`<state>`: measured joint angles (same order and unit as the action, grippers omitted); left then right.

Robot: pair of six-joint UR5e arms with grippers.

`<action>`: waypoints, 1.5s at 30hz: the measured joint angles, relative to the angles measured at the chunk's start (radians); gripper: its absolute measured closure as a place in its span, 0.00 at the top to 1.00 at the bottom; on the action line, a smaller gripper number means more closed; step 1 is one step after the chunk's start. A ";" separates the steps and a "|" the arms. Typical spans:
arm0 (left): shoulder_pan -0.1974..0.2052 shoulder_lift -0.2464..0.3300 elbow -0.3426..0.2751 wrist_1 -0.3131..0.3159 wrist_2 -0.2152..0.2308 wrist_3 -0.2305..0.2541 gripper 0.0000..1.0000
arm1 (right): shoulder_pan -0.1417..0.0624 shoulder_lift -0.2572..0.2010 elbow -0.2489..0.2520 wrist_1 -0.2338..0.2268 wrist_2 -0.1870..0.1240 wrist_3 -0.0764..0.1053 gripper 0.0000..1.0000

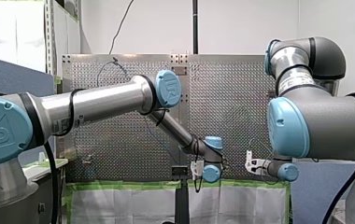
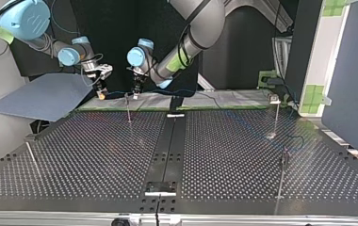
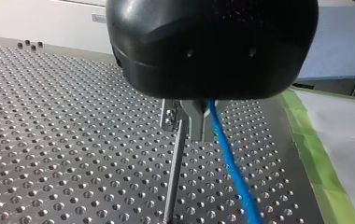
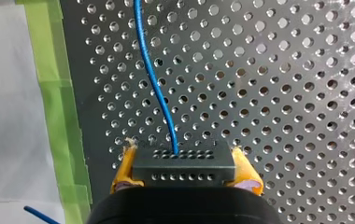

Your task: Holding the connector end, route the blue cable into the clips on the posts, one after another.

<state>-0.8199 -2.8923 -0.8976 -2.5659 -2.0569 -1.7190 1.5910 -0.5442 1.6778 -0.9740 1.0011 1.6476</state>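
Observation:
My right gripper (image 4: 185, 175) is shut on the black connector block (image 4: 182, 158), held between its yellow pads (image 4: 125, 170). The blue cable (image 4: 154, 79) leaves the connector and runs away over the perforated plate. My left gripper (image 3: 198, 133) is shut on the blue cable (image 3: 229, 163), which hangs down from its metal fingers. Right beside those fingers stands a thin post (image 3: 174, 163) with a clip (image 3: 168, 114) on top. In the top view my right gripper (image 2: 101, 90) and my left gripper (image 2: 136, 89) hover close together at the table's far edge, above a post (image 2: 128, 107).
Other posts stand at the top view's right (image 2: 277, 113), near right (image 2: 283, 172) and near left (image 2: 31, 157). Green tape (image 4: 56, 93) edges the perforated table (image 2: 215, 155). A grey-blue panel (image 2: 45, 99) lies at the top view's far left.

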 joint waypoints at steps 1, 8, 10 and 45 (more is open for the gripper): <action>0.000 0.000 0.002 -0.002 0.000 0.000 0.00 | 0.000 0.000 -0.001 0.000 -0.001 0.000 0.00; -0.002 0.000 0.005 -0.020 0.000 0.000 0.00 | 0.001 0.000 -0.014 0.007 -0.007 0.002 0.00; -0.004 0.000 0.005 -0.025 -0.001 0.001 0.00 | 0.002 0.000 -0.020 0.013 -0.006 0.002 0.00; -0.007 0.002 0.005 -0.067 -0.010 0.000 0.00 | 0.008 0.001 -0.057 0.036 -0.007 0.009 0.00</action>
<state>-0.8267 -2.8906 -0.8924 -2.6327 -2.0672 -1.7186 1.5985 -0.5430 1.6211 -0.9377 0.9945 1.6565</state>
